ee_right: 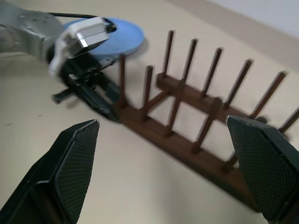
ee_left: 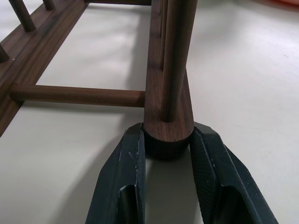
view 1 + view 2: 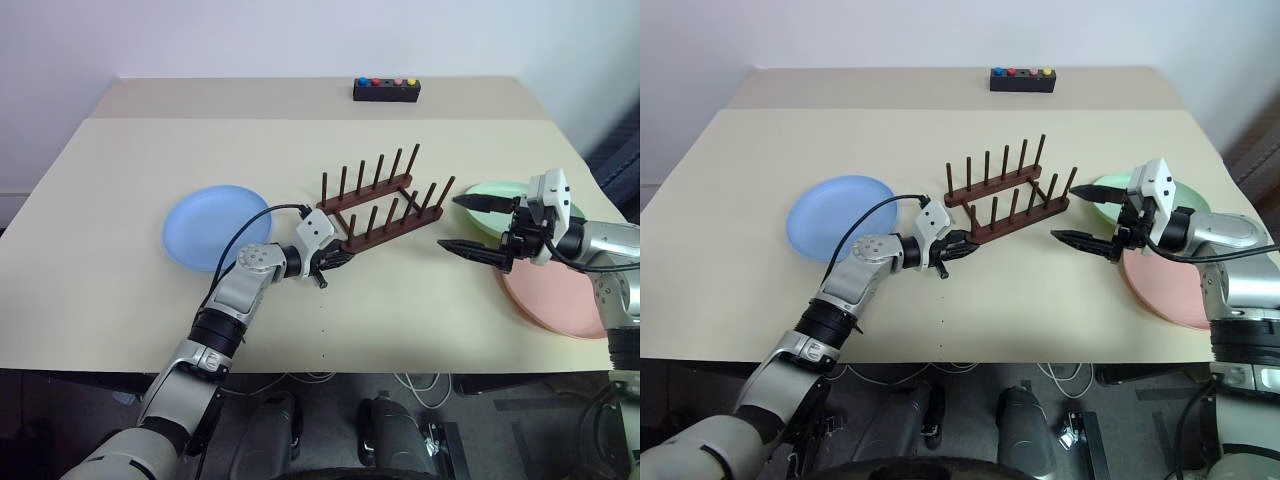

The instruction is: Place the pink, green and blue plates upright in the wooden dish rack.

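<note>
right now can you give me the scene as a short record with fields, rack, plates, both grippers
rack: wooden dish rack mid-table, no plates in it
left gripper: left gripper shut on the end of the rack's near rail
right gripper: right gripper open, holding nothing, just right of the rack, above the table
blue plate: blue plate flat on the table, left of the rack
green plate: green plate flat, right of the rack, behind the right gripper
pink plate: pink plate flat, near the table's right edge
other: black button box at the far edge
</note>
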`<state>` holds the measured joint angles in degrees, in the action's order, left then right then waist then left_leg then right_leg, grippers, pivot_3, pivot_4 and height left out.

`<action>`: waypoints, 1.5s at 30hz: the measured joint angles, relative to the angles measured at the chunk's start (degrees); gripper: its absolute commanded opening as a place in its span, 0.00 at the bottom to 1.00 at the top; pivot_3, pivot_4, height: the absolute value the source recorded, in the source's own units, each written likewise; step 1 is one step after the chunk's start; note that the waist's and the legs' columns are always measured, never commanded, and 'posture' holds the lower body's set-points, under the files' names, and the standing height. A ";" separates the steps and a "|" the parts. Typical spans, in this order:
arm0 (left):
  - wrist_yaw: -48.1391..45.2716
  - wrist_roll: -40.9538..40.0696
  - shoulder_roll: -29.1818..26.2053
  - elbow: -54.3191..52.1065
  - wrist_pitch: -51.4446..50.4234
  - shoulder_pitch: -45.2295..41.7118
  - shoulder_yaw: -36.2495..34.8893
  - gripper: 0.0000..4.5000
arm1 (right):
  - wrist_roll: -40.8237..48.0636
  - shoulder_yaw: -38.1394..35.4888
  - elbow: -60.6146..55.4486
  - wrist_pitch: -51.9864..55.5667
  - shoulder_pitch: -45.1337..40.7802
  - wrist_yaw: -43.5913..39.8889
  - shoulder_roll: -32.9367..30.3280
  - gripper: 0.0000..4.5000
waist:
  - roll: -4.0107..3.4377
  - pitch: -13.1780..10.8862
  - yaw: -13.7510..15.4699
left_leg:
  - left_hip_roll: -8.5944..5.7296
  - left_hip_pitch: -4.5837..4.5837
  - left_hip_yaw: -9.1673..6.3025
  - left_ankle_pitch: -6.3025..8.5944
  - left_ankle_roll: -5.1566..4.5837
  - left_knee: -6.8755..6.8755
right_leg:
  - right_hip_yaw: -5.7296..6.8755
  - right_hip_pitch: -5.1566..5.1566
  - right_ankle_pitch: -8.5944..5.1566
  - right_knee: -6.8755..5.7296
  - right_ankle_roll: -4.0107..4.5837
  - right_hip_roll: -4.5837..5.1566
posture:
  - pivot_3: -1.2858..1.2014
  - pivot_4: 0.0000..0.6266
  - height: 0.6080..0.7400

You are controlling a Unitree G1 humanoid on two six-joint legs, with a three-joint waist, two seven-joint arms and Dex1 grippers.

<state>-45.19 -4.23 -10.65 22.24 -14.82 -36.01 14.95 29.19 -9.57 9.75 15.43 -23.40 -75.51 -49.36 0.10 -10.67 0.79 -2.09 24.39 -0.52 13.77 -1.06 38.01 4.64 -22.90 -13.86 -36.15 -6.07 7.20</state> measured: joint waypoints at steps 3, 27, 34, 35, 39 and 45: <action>-1.32 -0.31 -0.53 -1.35 -1.10 0.35 -0.20 0.17 | 2.01 -0.96 -1.44 2.83 0.65 -1.60 -1.41 1.00 | 0.00 0.00 -0.01 | -0.02 0.01 0.01 0.02 -0.03 0.00 | 0.00 0.00 0.00 0.03 -0.01 0.04 | 0.52 0.24 0.96; -28.73 -5.22 -9.17 8.85 16.89 -4.36 -2.34 0.17 | 2.70 -7.77 -3.40 4.65 11.33 -6.50 -8.34 1.00 | 0.03 -0.02 -0.03 | -0.06 0.05 0.06 0.05 -0.06 0.01 | 0.02 -0.05 0.01 0.06 -0.02 0.16 | 0.52 0.24 0.96; -29.48 -3.70 -6.66 16.61 19.54 -7.19 -2.26 0.17 | 3.64 -9.01 -6.21 6.13 12.56 -5.73 -8.33 1.00 | 0.05 -0.04 0.04 | -0.07 0.05 0.07 0.06 -0.09 0.03 | 0.03 -0.03 0.02 0.06 -0.04 0.15 | 0.52 0.24 0.96; -29.29 -3.18 -6.60 17.28 20.02 -7.19 -2.21 0.17 | 3.65 -9.02 -6.29 6.21 12.71 -5.53 -8.33 1.00 | 0.05 -0.04 0.04 | -0.07 0.05 0.07 0.07 -0.09 0.03 | 0.03 -0.04 0.02 0.06 -0.05 0.15 | 0.52 0.24 0.96; -29.16 -2.39 -6.51 18.04 20.16 -7.19 -2.20 0.17 | 3.64 -9.02 -7.19 6.18 13.43 -4.55 -8.02 1.00 | 0.05 -0.04 0.04 | -0.07 0.05 0.07 0.06 -0.09 0.03 | 0.03 -0.04 0.03 0.06 -0.06 0.16 | 0.52 0.24 0.96; -27.96 -2.04 -5.19 18.45 14.98 -7.65 -2.36 0.58 | 3.64 -8.95 -7.44 5.47 13.24 -3.30 -7.51 1.00 | 0.06 -0.04 0.06 | -0.07 0.05 0.07 0.07 -0.10 0.04 | 0.03 -0.02 0.03 0.06 -0.07 0.15 | 0.52 0.24 0.96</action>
<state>-73.15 -6.27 -15.83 40.69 0.16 -43.66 12.59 32.82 -18.53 2.31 20.90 -10.16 -78.81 -56.87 0.15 -10.71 0.85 -2.16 24.44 -0.45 13.83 -1.16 38.05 4.66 -22.92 -13.83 -36.09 -6.15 7.35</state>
